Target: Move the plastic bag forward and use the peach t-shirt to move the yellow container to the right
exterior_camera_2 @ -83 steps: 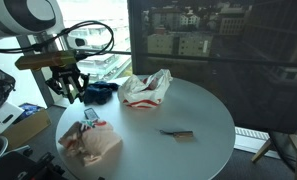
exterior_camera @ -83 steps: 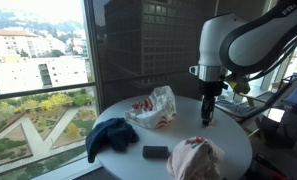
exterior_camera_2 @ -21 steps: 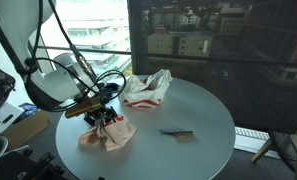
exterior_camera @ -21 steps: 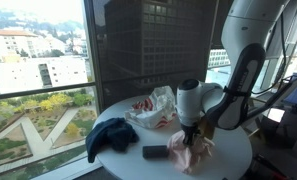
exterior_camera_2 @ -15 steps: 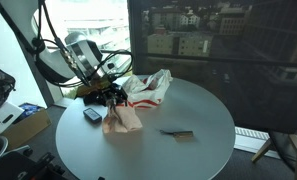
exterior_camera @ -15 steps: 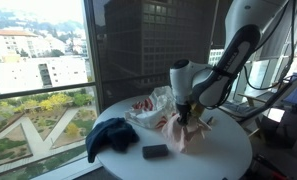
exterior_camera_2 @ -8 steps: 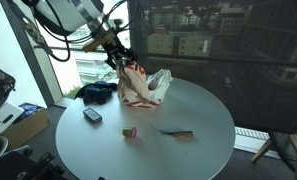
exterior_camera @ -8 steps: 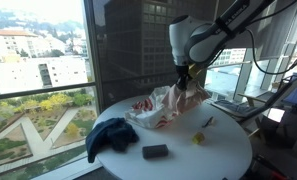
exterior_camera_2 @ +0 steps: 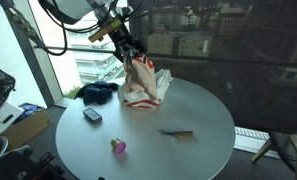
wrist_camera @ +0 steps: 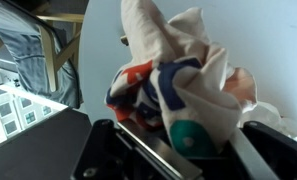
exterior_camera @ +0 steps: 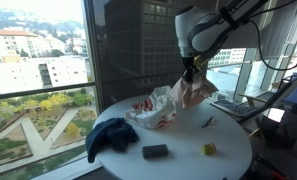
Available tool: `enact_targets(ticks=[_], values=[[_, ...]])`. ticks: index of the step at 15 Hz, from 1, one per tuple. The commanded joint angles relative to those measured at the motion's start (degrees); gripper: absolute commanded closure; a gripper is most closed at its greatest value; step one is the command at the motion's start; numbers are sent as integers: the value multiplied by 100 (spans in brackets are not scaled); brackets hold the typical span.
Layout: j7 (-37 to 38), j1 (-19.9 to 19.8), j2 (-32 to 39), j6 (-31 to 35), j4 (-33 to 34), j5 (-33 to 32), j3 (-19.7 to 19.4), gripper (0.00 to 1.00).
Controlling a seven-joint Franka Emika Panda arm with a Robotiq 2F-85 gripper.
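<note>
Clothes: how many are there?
2: the peach t-shirt hangs in the gripper near the plastic bag; a blue garment lies at the table's edge. Others could be hidden.

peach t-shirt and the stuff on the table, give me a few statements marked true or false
1. The gripper holds the peach t-shirt up off the table. True.
2. The yellow container is covered by the t-shirt. False: it sits bare on the table, apart from the shirt.
3. The plastic bag lies on the table. True.
4. The blue cloth hangs from the gripper. False: it lies at the table's edge, away from the gripper.
</note>
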Motion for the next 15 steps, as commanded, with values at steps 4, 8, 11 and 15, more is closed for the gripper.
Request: enact_targets(ticks=[4, 8, 11, 15], values=[[-491, -314, 299, 527, -475, 872, 91, 88], [-431, -330, 686, 1200, -931, 1171, 78, 88], [-370, -295, 1012, 1708, -1173, 1174, 25, 88], [-409, -251, 1363, 2255, -1401, 1257, -43, 87]])
